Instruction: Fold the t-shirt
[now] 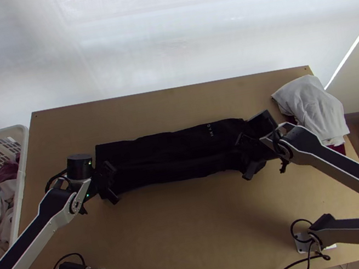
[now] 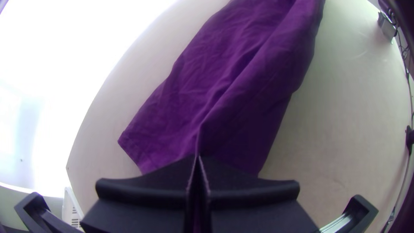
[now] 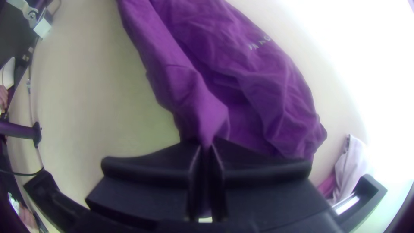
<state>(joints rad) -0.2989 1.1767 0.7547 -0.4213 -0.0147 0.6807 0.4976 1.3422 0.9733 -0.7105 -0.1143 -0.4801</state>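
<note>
- Two grippers have the t-shirt [image 1: 172,155], a long narrow strip across the middle of the top view. I see my left gripper [image 2: 197,159] pinched on a ridge at the strip's left end, my right gripper [image 3: 207,147] clamped on gathered fabric towards its right end.
- I judge this a lengthwise fold, the near side going over towards the far edge.
- I'd want both wrists moving together at one height, with light outward tension so the middle doesn't sag or skew.
- The right end looks the more rumpled; I'd lay it down slowly and flatten it before letting go, low over the table [image 1: 194,215].
- Opening one side first could drag the ridge crooked.
- I can't count the layers in either pinch, and the fingers cover the cloth beneath them.
- In the top view, my right gripper partly covers the strip's right end, and dark fabric against dark fingers blurs the contact. I can't tell where the sleeves are tucked.
</note>
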